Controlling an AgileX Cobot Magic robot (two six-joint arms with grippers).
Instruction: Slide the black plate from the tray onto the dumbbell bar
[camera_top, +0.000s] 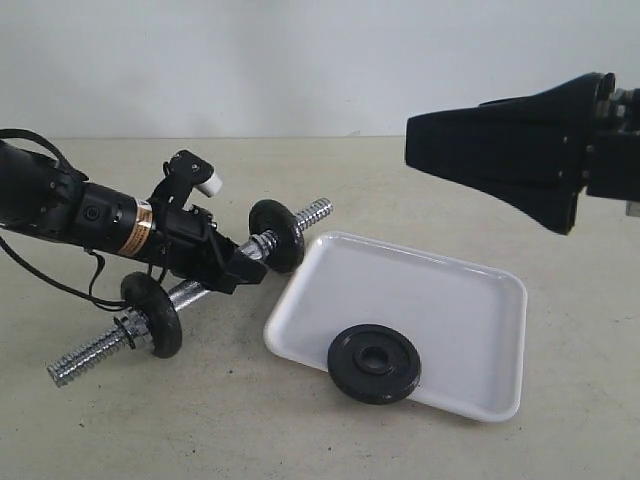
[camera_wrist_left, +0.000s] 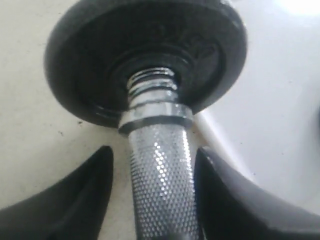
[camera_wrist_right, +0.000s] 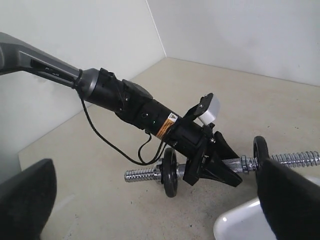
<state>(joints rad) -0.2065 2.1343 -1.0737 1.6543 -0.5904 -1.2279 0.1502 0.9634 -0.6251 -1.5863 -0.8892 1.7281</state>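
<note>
The white tray (camera_top: 430, 300) sits in the lower right of the frame, on a pale table (camera_top: 300, 440). The black plate (camera_top: 348, 362) lies flat in the tray, right at the tray's lower rim and a bit left of the tray's middle. Its hole faces up. Nothing touches it but the tray.

The bar (camera_top: 190, 293) is left of the tray. It runs on a slant from the lower left up toward the middle of the frame. There are 2 more black discs on it. The lower disc (camera_top: 155, 315) is near the lower left end. The upper disc (camera_top: 277, 235) is near the other end, just beside the tray's upper left corner. Both stand on their edges on the table. A shiny threaded end sticks out past each one.

The left gripper (camera_top: 248, 265) reaches in from the left side of the frame. Its 2 fingers (camera_wrist_left: 75, 200) stand on either side of the bar's rough middle part, between the 2 discs. It is partly open. The left wrist view shows a strip of table between 1 finger and the bar. The other finger is very close to the bar, and I cannot tell if it touches.

The right gripper (camera_top: 420, 140) hangs in the air in the upper right of the frame, above the tray. In the right wrist view its fingers (camera_wrist_right: 30, 200) are spread wide with nothing between them. It is well apart from the plate.
</note>
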